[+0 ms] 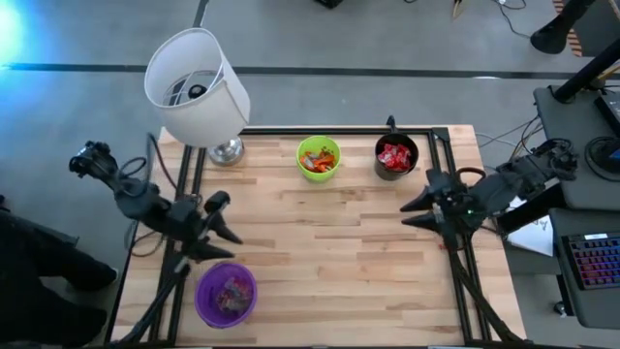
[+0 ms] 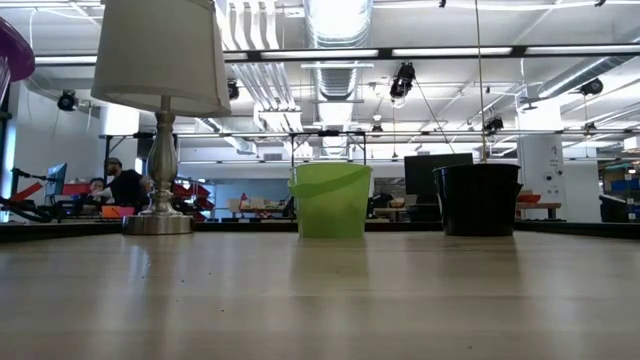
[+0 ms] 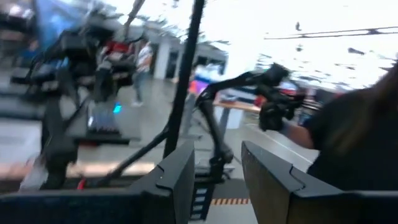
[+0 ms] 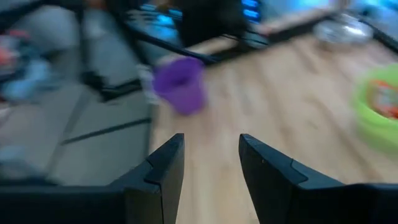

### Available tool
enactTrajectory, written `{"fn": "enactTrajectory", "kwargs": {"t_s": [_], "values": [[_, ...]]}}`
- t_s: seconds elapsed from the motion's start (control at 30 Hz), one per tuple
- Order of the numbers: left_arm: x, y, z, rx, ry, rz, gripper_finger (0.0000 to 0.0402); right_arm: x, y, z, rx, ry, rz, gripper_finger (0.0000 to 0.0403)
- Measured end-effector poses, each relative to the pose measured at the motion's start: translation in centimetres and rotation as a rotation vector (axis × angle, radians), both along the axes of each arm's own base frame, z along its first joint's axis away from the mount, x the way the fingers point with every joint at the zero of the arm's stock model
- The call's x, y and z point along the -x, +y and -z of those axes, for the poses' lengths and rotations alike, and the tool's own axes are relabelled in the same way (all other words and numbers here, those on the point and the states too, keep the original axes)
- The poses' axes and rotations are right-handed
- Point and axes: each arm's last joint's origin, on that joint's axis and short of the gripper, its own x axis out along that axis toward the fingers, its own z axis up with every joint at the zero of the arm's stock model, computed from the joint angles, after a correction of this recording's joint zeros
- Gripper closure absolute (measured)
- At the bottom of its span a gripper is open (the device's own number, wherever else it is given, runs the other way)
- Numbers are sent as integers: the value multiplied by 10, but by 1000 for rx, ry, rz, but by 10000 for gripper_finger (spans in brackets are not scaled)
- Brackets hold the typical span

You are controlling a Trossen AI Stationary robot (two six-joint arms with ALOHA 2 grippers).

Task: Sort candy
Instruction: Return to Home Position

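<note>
Left fingers [image 3: 177,180] parted, empty, beside purple cup [image 1: 200,286] | right fingers [image 4: 165,168] parted, empty, at surface [image 1: 329,252] right edge | candy [image 1: 318,162] in purple cup, green cup [image 1: 299,155], black cup [image 1: 415,147] | risk: a left-arm swing could clip purple cup, spilling candy.

i can read no writing, label, brand or number anywhere around my hands. the candy [image 1: 394,156] in the black cup [image 1: 378,148] near my right gripper [image 1: 407,213] and in the purple cup [image 1: 200,286] just beside my left gripper [image 1: 231,224] is too small for any print on its wrappers to be made out.
</note>
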Motion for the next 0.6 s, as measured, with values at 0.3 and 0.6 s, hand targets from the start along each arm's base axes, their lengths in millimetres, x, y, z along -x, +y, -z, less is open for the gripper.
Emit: {"fn": "enactTrajectory", "kwargs": {"t_s": [0.3,0.6], "values": [[29,9,-33,-75,-62,75,287,9,11,-38,3,-370,-549,257],[53,28,-34,-67,34,89,287,42,-2,-50,35,-520,-731,257]]}}
